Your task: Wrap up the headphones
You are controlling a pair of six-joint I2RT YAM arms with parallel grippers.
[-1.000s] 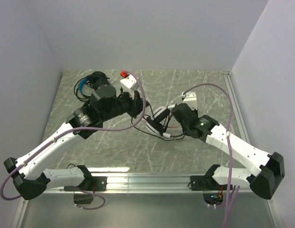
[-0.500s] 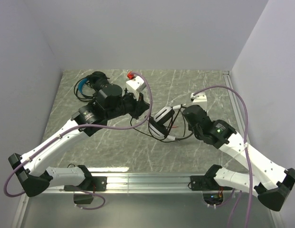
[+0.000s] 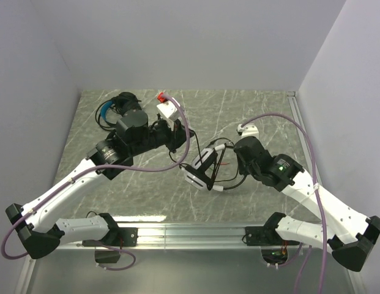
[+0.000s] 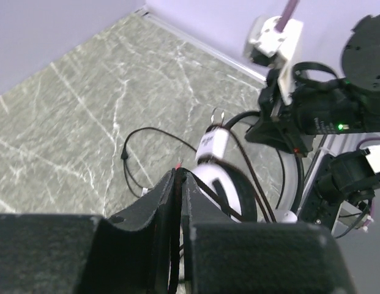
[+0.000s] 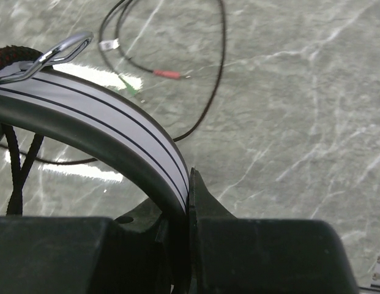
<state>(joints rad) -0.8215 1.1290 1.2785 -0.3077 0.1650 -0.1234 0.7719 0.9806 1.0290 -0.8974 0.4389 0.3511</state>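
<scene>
Right pincer is clamped on the stiff headband of the white headset, a solid spot, and your left pincer is pinching the thin floppy cord, so pull gently.

Right gripper drew back to the right, and its arm's elbow swung out toward the near right corner. White headset went with it, ended nearer the front edge and turned, so its headband arched open toward the right arm. Left gripper, pinching the cable, edged right, then returned to its earlier spot.
</scene>
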